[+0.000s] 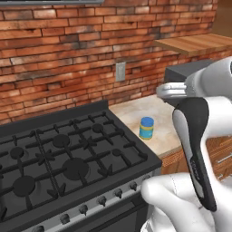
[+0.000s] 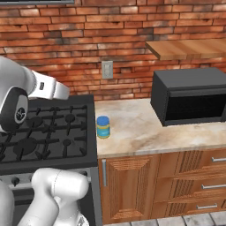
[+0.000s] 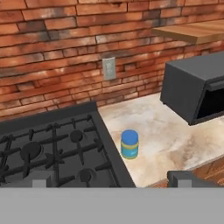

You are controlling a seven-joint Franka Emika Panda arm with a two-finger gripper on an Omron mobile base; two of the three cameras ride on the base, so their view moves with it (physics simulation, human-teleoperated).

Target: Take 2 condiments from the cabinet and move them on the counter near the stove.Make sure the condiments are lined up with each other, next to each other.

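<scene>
The black gas stove (image 1: 68, 158) fills the lower left of the left base view, and the beige counter (image 2: 145, 128) runs from its edge toward the right of the frame, where a dark microwave (image 2: 190, 95) sits under the wooden underside of the cabinet (image 2: 190, 47) at upper right. One condiment, the squat jar (image 3: 129, 144), stands upright on the counter just beside the stove's edge, at lower centre of the hand view and centre-left of the right base view. It has a blue lid, a yellow body and a blue label band. The gripper (image 3: 111, 179) hangs with its jaws spread wide and nothing between them, its dark fingertips (image 3: 183, 178) rising at the bottom of the hand view. The jar lies ahead of and above the tips in that frame, slightly right of centre and apart from them. No second condiment is in sight. The next reach likely turns toward the cabinet at upper right, well away from the jar. Bare counter between the jar and the microwave leaves room for a neighbour.
</scene>
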